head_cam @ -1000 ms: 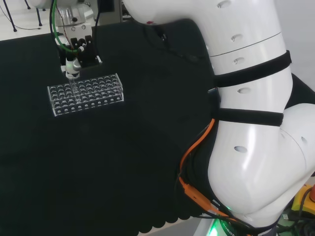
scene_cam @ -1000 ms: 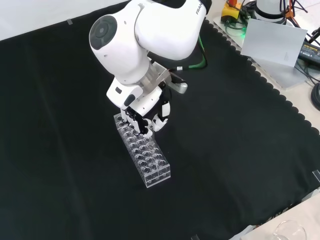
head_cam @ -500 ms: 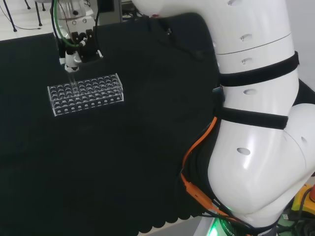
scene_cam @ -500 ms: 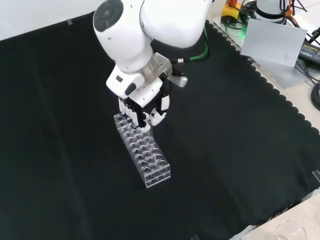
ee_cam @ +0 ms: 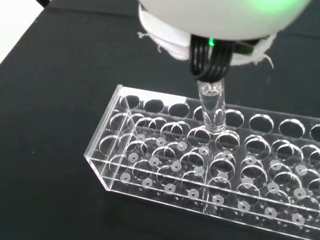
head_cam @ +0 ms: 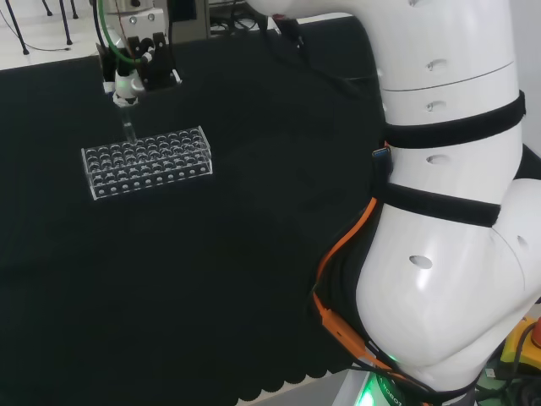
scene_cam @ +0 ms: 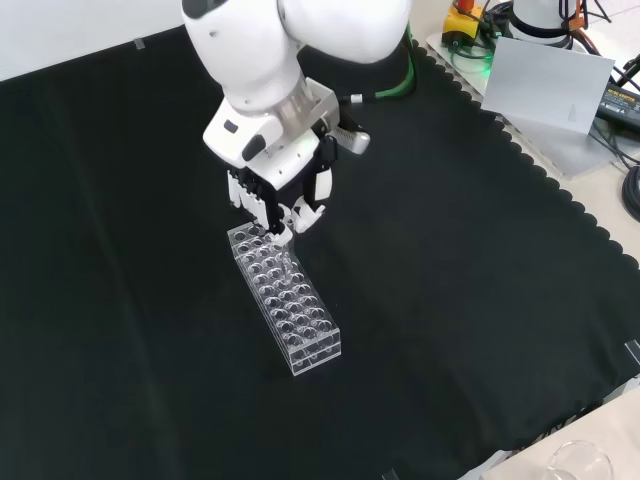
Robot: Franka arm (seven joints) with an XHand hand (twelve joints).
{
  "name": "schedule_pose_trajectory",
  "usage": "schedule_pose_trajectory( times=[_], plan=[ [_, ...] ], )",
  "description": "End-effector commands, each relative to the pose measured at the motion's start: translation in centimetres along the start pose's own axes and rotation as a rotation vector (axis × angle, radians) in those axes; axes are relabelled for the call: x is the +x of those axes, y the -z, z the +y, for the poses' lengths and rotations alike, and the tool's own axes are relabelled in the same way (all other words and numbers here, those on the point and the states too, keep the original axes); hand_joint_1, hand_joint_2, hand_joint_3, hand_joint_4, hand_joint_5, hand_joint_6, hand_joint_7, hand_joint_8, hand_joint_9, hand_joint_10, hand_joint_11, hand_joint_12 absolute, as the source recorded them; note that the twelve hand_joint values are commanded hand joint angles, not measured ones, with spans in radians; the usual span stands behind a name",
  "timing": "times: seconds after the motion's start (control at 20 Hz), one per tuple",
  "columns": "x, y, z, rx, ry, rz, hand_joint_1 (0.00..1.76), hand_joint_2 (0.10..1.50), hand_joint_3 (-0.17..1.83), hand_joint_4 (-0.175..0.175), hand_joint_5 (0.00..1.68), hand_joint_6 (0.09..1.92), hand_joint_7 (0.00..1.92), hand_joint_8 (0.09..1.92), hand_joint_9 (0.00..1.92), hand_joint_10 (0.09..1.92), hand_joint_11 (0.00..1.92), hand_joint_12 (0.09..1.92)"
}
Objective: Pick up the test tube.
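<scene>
**A:** Where is the hand, and what is it doing?

**B:** The hand (scene_cam: pixel 270 195) hangs from the white arm above one end of a clear rack (scene_cam: pixel 286 300) on the black cloth (scene_cam: pixel 480 300). In the front view its black and white fingers (scene_cam: pixel 283 217) are curled together, pinching the top of a clear test tube (ee_cam: pixel 212 107). In the head view the tube (head_cam: pixel 128 128) hangs straight down below the fingers, upright.

**B:** In the wrist view the tube's rounded bottom sits just above the top plate of the rack (ee_cam: pixel 210 165), over a hole in the second row from the far edge. It looks clear of the hole, or very nearly so. I cannot tell if the tip is fully free of the plate.

**A:** So how should this step be done well?

**B:** My judgement: the lift should go straight up, along the tube's own axis, until the bottom is plainly clear of the rack. Any sideways drift while the tip is near the hole could knock the glass against the rim or drag the light rack along. The pinch should stay as it is, with the tube kept vertical.

**A:** And the tube relative to the hand?

**B:** Directly beneath it, its top end between the fingertips, the rest hanging free above the rack.
</scene>
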State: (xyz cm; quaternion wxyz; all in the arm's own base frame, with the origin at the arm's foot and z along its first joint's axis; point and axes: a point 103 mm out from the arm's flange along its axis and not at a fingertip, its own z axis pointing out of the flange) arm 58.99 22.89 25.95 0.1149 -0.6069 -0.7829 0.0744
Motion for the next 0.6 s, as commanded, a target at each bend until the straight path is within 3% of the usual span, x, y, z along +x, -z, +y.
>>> schedule_pose_trajectory(
  times=[0.05, 0.4, 0.6],
  plan=[
    [-0.7, 2.5, -1.7, -0.032, 0.017, 0.032, 1.44, 0.58, 0.71, -0.175, 1.36, 0.26, 1.43, 0.71, 1.32, 0.59, 1.11, 1.23],
    [-0.5, 5.2, -4.3, -0.078, 0.062, 0.045, 1.44, 0.57, 0.72, -0.175, 1.37, 0.25, 1.44, 0.70, 1.32, 0.59, 1.11, 1.23],
    [-0.7, 6.0, -4.9, -0.088, 0.061, 0.050, 1.44, 0.57, 0.72, -0.175, 1.37, 0.25, 1.44, 0.70, 1.32, 0.59, 1.11, 1.23]
  ],
)
